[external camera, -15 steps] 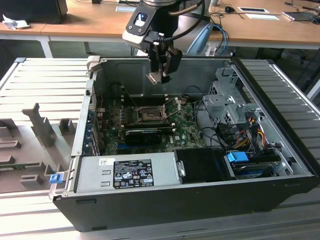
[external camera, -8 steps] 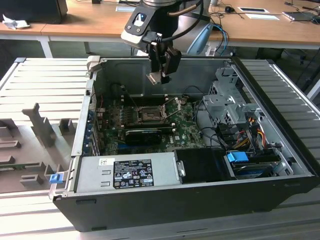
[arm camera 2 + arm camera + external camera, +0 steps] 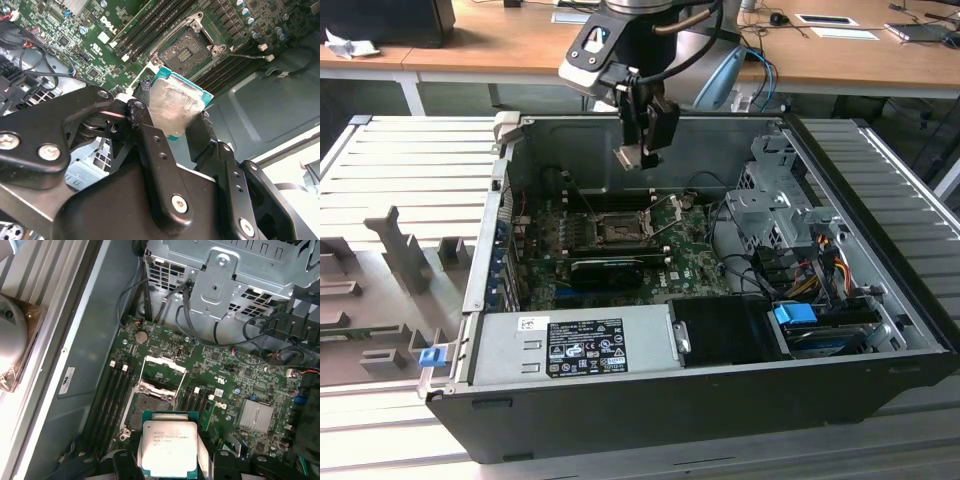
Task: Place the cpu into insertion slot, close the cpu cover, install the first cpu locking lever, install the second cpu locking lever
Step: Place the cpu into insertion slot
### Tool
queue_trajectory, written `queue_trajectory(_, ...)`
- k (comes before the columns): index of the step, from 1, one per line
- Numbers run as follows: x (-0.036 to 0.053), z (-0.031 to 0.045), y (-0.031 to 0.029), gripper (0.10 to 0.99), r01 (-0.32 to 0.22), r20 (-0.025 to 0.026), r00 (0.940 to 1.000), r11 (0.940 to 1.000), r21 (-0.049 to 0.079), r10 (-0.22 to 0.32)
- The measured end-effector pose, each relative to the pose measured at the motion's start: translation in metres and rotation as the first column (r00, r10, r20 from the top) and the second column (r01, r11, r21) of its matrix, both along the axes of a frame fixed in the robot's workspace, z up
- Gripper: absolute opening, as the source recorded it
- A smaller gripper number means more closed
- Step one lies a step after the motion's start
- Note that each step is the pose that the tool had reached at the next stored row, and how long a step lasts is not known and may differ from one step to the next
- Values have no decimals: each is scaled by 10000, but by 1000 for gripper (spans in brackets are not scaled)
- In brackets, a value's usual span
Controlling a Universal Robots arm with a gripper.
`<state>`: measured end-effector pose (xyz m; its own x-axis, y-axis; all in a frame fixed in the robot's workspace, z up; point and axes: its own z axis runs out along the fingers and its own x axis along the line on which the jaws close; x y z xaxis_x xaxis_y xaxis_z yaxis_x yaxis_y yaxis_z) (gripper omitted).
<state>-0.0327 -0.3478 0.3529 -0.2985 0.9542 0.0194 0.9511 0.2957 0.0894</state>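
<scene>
Gripper (image 3: 169, 466) clamps cpu (image 3: 169, 442), silver face to cam; insertion slot (image 3: 146, 410) open on green mobo (image 3: 230, 390).

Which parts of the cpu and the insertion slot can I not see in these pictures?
- The cpu: second wrist view, the fingers cover two of its edges.
- The insertion slot: first wrist view, the cpu hides part of it.

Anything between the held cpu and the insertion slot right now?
No. In the exterior view the cpu hangs above the insertion slot with only open air between them.
</scene>
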Motion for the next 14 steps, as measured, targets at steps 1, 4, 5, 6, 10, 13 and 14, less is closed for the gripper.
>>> queue_trajectory(1, 0, -2, 0, 529, 95, 0, 10000, 10000, -1, -95)
queue_trajectory(4, 0, -9, 0, 529, 460, -1, 9989, 9989, -1, -460)
queue_trajectory(5, 0, -12, 0, 529, 573, -1, 9984, 9984, -2, -573)
queue_trajectory(6, 0, -15, 0, 529, 693, -1, 9976, 9976, -1, -693)
queue_trajectory(10, 0, -42, 0, 529, 1270, -2, 9919, 9919, -2, -1270)
queue_trajectory(13, -3, -102, 0, 529, 1440, -4, 9896, 9896, -2, -1440)
queue_trajectory(14, -3, -115, 0, 529, 1442, -5, 9896, 9896, -2, -1442)
